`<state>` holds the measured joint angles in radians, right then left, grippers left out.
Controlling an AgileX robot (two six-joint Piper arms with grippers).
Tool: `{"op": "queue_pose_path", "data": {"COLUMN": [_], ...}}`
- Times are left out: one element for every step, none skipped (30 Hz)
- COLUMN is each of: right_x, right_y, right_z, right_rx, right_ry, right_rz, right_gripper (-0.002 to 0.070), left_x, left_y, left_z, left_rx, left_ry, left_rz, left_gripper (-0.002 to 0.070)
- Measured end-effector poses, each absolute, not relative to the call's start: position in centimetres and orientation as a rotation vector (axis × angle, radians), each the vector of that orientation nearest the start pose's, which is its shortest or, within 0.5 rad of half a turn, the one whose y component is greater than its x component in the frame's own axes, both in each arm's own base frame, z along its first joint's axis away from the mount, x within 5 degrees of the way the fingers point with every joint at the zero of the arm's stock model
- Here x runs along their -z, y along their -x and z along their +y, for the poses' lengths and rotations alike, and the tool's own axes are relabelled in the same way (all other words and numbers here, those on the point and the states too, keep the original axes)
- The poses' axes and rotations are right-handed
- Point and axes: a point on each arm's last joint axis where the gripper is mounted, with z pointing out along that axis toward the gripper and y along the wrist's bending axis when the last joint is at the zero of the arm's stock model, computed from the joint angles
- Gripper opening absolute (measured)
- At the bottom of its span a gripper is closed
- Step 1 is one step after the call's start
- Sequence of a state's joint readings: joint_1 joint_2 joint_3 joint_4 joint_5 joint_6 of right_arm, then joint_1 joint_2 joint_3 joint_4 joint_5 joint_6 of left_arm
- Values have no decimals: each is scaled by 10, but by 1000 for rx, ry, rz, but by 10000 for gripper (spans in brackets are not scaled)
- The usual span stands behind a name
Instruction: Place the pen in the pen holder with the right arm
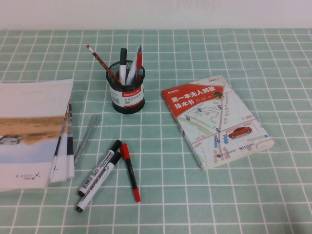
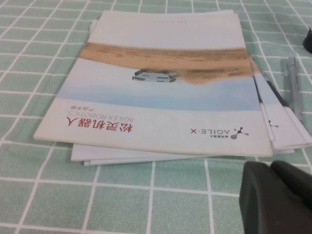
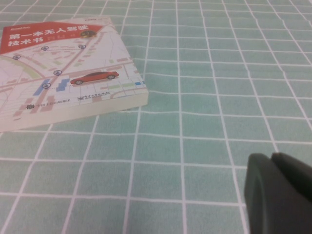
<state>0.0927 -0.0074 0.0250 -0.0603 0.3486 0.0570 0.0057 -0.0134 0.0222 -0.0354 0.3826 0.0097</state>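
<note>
Left jaws near booklets (image 2: 161, 87) (right jaws, book (image 3: 63, 73)).

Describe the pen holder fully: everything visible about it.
The pen holder is a small black wire-mesh cup, cylindrical, with a red-and-white label around its lower part. It stands upright on the green checked tablecloth, left of the book. It holds a striped pencil leaning out leftward, a dark pen, a white one and the red pen. The left gripper and right gripper show only in their wrist views, away from it.
</note>
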Motion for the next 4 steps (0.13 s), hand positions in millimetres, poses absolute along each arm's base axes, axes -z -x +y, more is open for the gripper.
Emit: {"op": "queue_pose_path", "data": {"right_x": [-174, -174, -174, -174], "right_y": [-53, -53, -53, -53], "right_z": [3, 3, 3, 3], "right_rx": [-46, -46, -46, -46], "right_ry": [71, 71, 71, 71], "right_rz": [1848, 1848, 1848, 1848], "right_gripper": [-19, -19, -19, -19], "left_x": [-172, -172, -172, -172], "left_y": [-52, -52, -52, -52], "left_z": [-1, -1, -1, -1], "left_rx": [24, 24, 24, 24], "left_ry": [18, 18, 18, 18], "left_rz": [1875, 1875, 1875, 1875], "left_gripper": [-4, -4, -4, -4]}}
